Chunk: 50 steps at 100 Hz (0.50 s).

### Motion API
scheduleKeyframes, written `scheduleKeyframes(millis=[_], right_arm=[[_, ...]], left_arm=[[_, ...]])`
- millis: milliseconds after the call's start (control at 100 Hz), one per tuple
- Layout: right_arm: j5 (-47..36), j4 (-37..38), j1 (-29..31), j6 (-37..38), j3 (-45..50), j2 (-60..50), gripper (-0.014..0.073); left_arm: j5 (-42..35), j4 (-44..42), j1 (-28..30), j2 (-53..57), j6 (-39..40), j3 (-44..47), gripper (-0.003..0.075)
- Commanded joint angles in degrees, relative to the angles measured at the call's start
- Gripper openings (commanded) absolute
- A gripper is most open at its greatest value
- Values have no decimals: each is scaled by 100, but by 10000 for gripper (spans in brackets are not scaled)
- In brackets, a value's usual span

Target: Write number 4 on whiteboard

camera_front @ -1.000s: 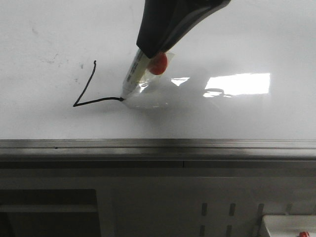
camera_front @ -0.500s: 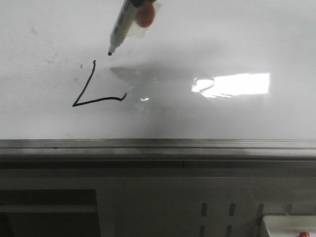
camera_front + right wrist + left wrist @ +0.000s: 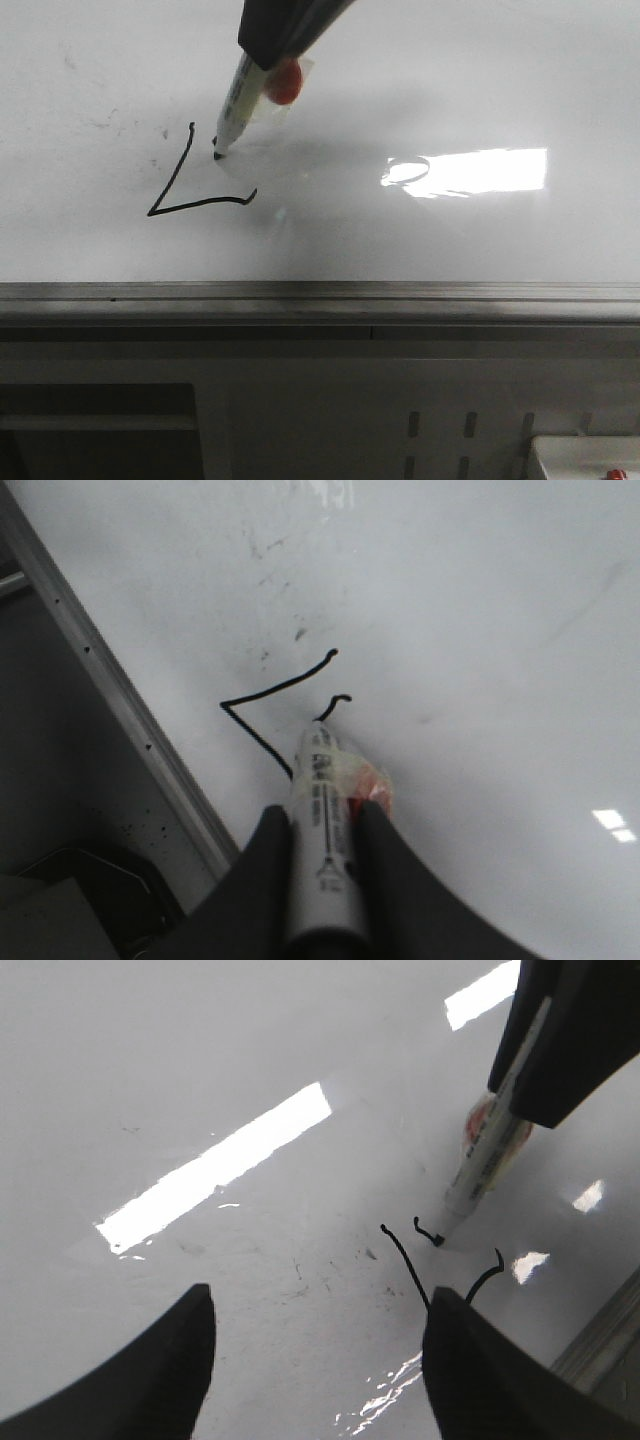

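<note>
The whiteboard [image 3: 450, 80] fills the upper part of the front view. On it are black strokes of the number 4 [image 3: 175, 190]: a slanted stroke meeting a horizontal bar. My right gripper [image 3: 270, 55] is shut on a white marker [image 3: 235, 105] with a red patch under clear tape. The marker tip touches the board just right of the slanted stroke's top, where a short hooked mark [image 3: 338, 702] shows. In the right wrist view the marker [image 3: 322, 800] sits between the fingers [image 3: 265, 860]. My left gripper [image 3: 320, 1360] hovers open over the board beside the strokes [image 3: 405, 1260], holding nothing.
A grey metal edge [image 3: 320, 292] bounds the board's near side. Below it is a grey perforated panel [image 3: 450, 425] and a white box [image 3: 585, 455] at the bottom right. A bright light reflection [image 3: 470, 170] lies right of the writing. Faint smudges [image 3: 100, 120] mark the board's left.
The marker left the end of the horizontal bar, rose off the board, moved up and left, and now its tip is down again beside the slanted stroke's top.
</note>
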<state>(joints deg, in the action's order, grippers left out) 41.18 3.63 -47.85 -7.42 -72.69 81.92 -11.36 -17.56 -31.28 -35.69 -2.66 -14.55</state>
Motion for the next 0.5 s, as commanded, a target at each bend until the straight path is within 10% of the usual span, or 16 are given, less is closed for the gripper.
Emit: scheduleKeyframes(millis=[0, 490], right_arm=[[-126, -126, -40, -37, 34, -150, -64], [-493, -492, -493, -37, 535, -482, -64]], left_arm=[[-447, 98, 9, 3, 55, -154, 418], [-529, -219, -68, 3, 55, -154, 418]])
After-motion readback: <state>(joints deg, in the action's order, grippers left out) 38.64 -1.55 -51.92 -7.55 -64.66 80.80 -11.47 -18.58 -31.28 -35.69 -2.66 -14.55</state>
